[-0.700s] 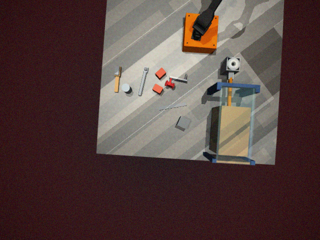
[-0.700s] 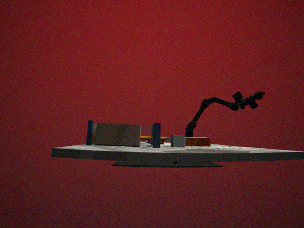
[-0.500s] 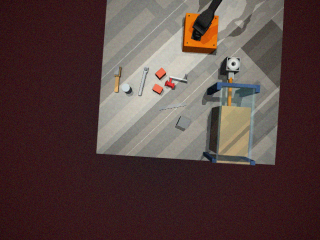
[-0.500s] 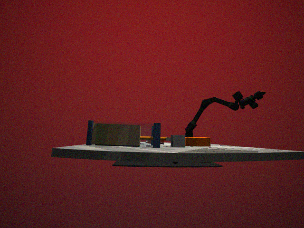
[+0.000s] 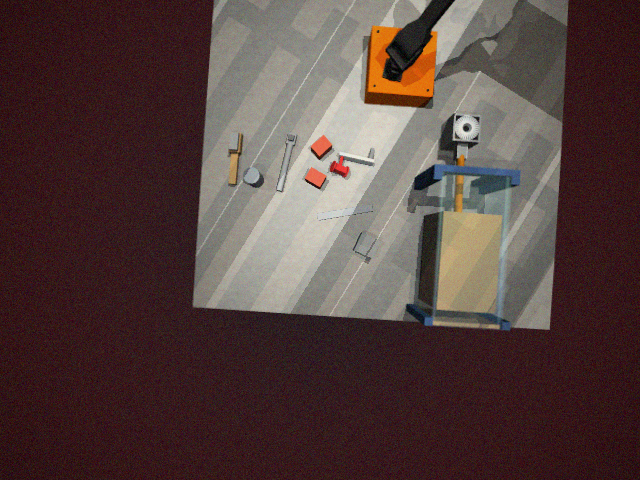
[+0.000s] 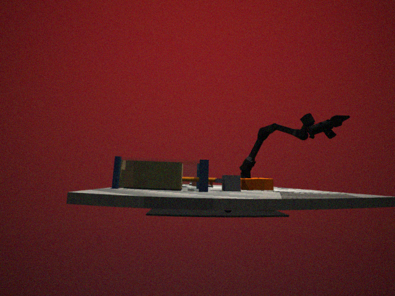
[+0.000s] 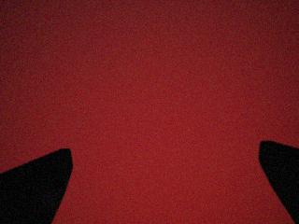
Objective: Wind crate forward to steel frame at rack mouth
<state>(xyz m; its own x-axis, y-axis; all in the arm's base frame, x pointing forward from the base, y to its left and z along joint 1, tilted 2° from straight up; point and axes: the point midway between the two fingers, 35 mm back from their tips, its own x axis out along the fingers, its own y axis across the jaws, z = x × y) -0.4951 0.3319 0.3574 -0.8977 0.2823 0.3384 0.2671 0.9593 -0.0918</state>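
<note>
The tan crate (image 5: 471,258) (image 6: 156,175) sits flat inside the clear-panelled cubby, with a gap between its front and the blue frame (image 5: 480,169) (image 6: 203,178) at the mouth. An orange strap (image 5: 459,191) (image 6: 191,179) runs from it toward the grey winch (image 5: 466,119) (image 6: 231,183). The winch's top hole shows with nothing in it. A crank-like handle (image 5: 356,159) with a pale arm, a grey stub and a red grip lies on the bench. My gripper (image 6: 345,118) (image 7: 164,154) is open and empty, raised high and pointing away from the cubby; it is outside the top view.
Left of the handle lie two red blocks (image 5: 321,147) (image 5: 315,177), a long grey tool (image 5: 285,164), a grey cylinder (image 5: 252,176) and a wooden-handled tool (image 5: 233,167). A thin pale strip (image 5: 345,212) and a grey block (image 5: 365,242) lie nearer the cubby. The orange base (image 5: 382,87) (image 6: 257,184) stands near the winch.
</note>
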